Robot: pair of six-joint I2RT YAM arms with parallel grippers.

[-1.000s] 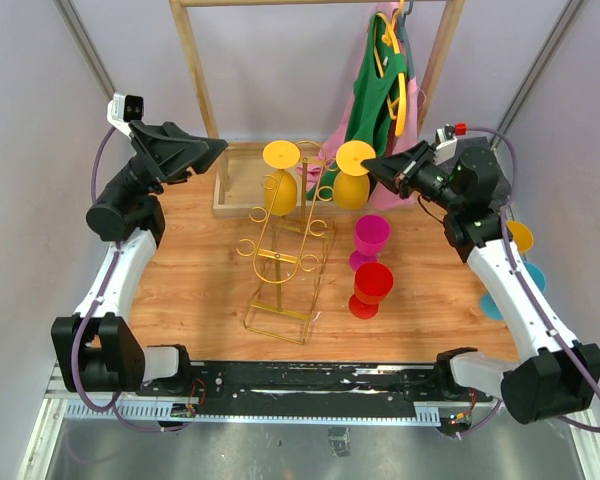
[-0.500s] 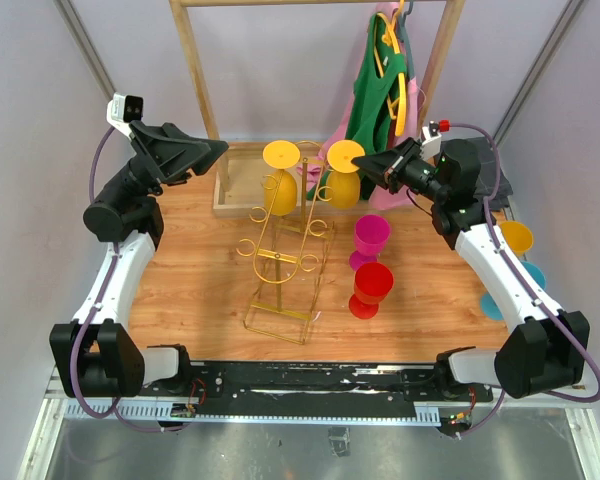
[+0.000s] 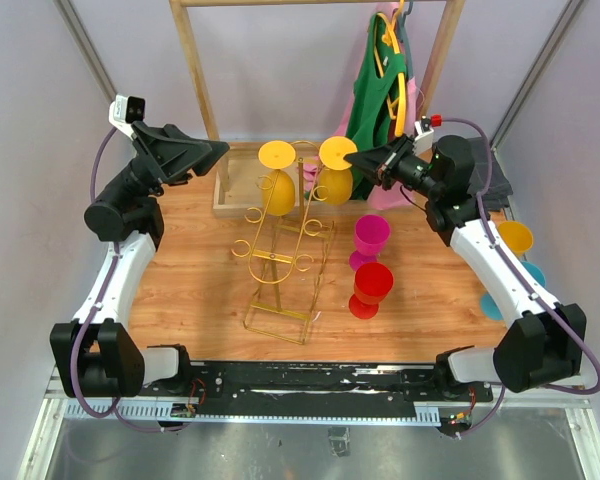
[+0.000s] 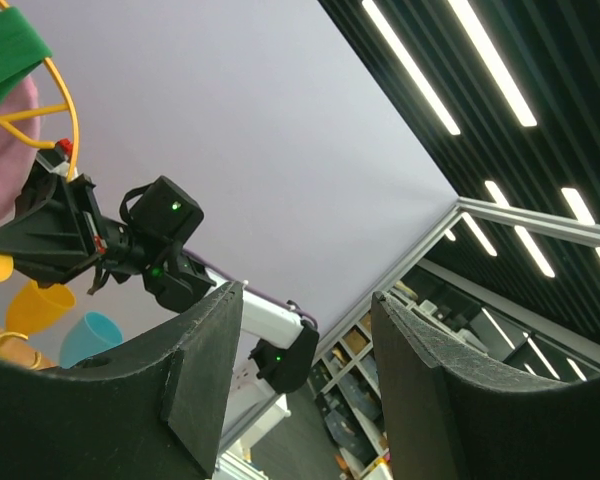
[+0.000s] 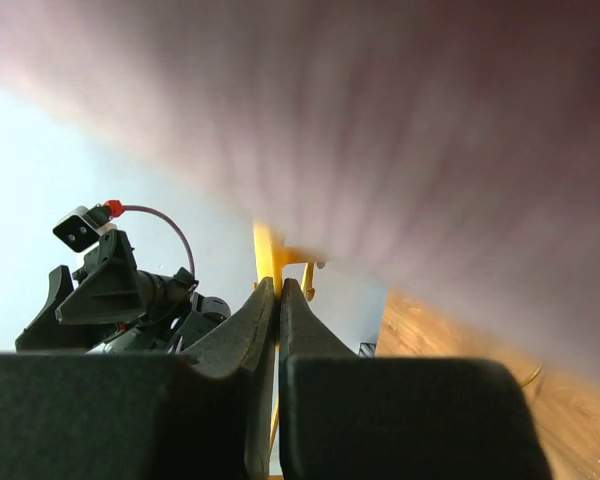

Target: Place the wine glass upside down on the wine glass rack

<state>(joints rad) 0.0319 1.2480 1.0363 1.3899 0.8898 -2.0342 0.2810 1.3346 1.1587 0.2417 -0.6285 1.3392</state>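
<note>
At upper centre, glass (image 3: 336, 186) hung inverted on rack (image 3: 278, 258).
Seemingly nudged home by the closed right end effector (image 3: 352, 160); left end effector (image 3: 218, 150) held parted, empty.

A: Can any text, label, brand or number be read here?
B: No, nothing readable is found in the three views
A: Was the far background also checked?
B: It was; everything there is too small and blurred to be read
</note>
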